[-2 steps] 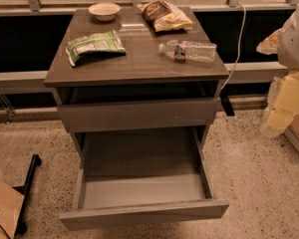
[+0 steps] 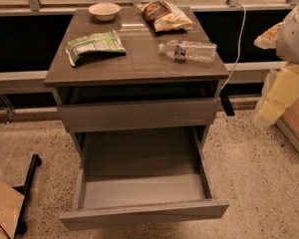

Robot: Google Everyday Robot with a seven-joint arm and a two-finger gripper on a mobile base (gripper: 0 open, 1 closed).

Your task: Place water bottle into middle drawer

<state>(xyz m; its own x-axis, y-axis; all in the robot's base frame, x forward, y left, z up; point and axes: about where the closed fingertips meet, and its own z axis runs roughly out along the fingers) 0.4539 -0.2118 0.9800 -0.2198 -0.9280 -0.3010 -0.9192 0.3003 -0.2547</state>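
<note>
My gripper [image 2: 283,89] is, I think, the pale shape at the right edge, touching nothing I can see; released or clenched, I cannot tell. The small clear plastic water bottle [image 2: 188,50] lies sideways on the brown cabinet top [image 2: 139,66], unmoved since before. The grey-brown middle drawer [image 2: 144,214] stands pulled out.

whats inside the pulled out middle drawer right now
Only the bare pale floor of the middle drawer shows. Its rear runs into shadow under the drawer above, so that part is hidden. The water bottle lies on the cabinet top. The gripper is in view at the right edge.
</note>
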